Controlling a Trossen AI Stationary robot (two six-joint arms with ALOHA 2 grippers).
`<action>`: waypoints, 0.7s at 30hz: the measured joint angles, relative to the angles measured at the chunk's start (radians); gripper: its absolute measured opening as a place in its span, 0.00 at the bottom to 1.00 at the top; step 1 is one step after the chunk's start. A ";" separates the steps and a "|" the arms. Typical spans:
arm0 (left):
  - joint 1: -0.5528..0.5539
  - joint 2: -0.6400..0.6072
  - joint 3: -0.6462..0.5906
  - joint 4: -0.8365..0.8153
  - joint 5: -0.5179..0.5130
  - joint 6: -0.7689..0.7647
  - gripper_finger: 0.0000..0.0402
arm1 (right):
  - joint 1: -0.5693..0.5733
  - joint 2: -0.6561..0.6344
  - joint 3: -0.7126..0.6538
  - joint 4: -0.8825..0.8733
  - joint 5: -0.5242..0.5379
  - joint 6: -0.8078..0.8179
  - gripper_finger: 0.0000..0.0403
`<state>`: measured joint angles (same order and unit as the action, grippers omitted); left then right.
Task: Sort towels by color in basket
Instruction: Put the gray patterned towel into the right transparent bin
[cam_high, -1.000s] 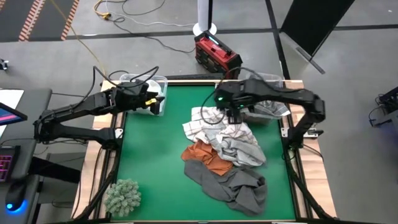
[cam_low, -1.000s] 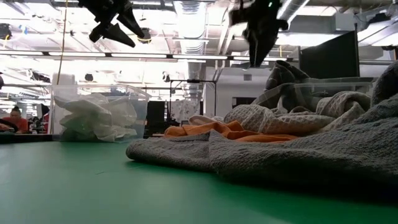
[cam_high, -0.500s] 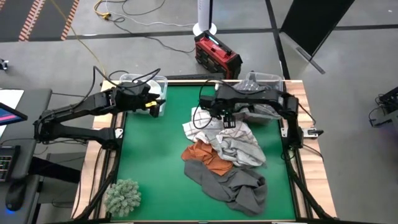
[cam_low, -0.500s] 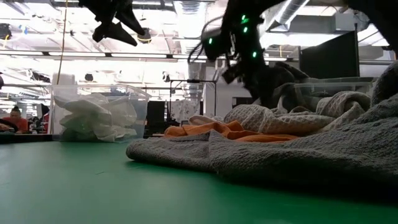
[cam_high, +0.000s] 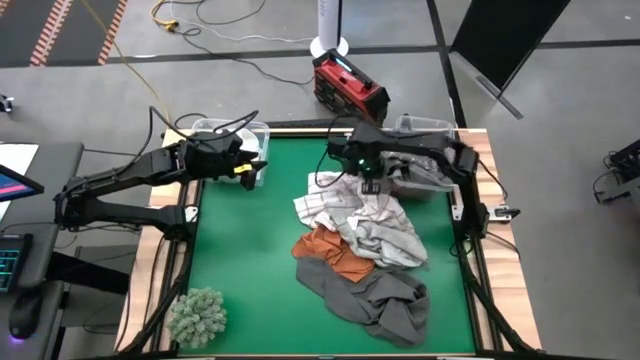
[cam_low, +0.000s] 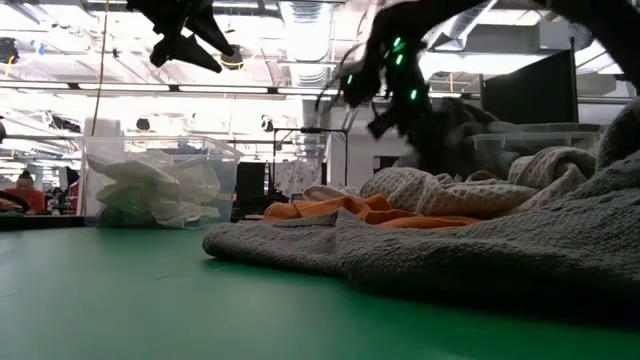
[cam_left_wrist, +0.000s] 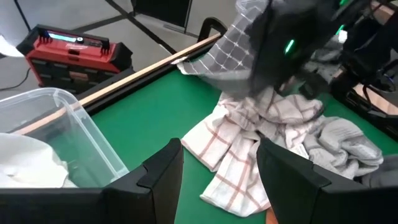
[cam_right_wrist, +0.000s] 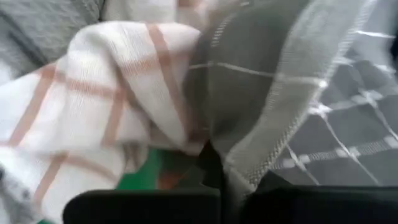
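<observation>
The right gripper (cam_high: 371, 186) has clenched on a dark grey grid-checked towel (cam_left_wrist: 239, 46) at the 12 o'clock edge of the towel pile (cam_high: 362, 250). A second ago it hung above the pile with its fingers spread; half a second ago it had dropped onto the heap. Now the fingers are pinched together with the cloth between them, and the right wrist view shows the dark grid-checked towel's hemmed edge gathered at the fingers, with a white towel with rust-red checks (cam_right_wrist: 93, 106) just beside it. In the left wrist view the dark towel hangs lifted from the right gripper above the white checked one.

The rest of the pile has not shifted: the white checked towel lies at its 11 o'clock side, a light grey towel (cam_high: 390, 240) in the middle, a rust-orange towel (cam_high: 330, 252) toward 8 o'clock and a dark grey towel (cam_high: 375, 298) at 6 o'clock, all on the green table (cam_high: 250, 260).

The left gripper (cam_high: 258, 165) has stayed where it was, hovering at the clear bin (cam_high: 232, 130) at the table's 10 o'clock corner, fingers parted and empty. That bin holds white towels (cam_low: 155, 190). A second clear bin (cam_high: 430, 125) sits at the 1 o'clock corner, behind the right arm. A fuzzy grey-green clump (cam_high: 197, 315) rests at the 7 o'clock corner.
</observation>
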<state>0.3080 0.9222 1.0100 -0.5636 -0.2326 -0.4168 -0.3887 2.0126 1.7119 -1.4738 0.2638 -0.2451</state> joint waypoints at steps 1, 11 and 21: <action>0.000 0.000 0.000 0.000 -0.002 0.008 0.48 | -0.002 -0.034 0.000 0.000 0.000 0.014 0.05; 0.000 0.000 0.000 0.013 -0.042 0.027 0.48 | -0.006 -0.507 0.002 -0.031 0.147 0.322 0.05; 0.000 0.000 0.000 0.152 -0.044 0.084 0.48 | -0.079 -0.813 -0.101 -0.095 0.238 0.646 0.05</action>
<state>0.3080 0.9218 1.0096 -0.4115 -0.2764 -0.3327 -0.4672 1.1996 1.6105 -1.5684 0.5018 0.4012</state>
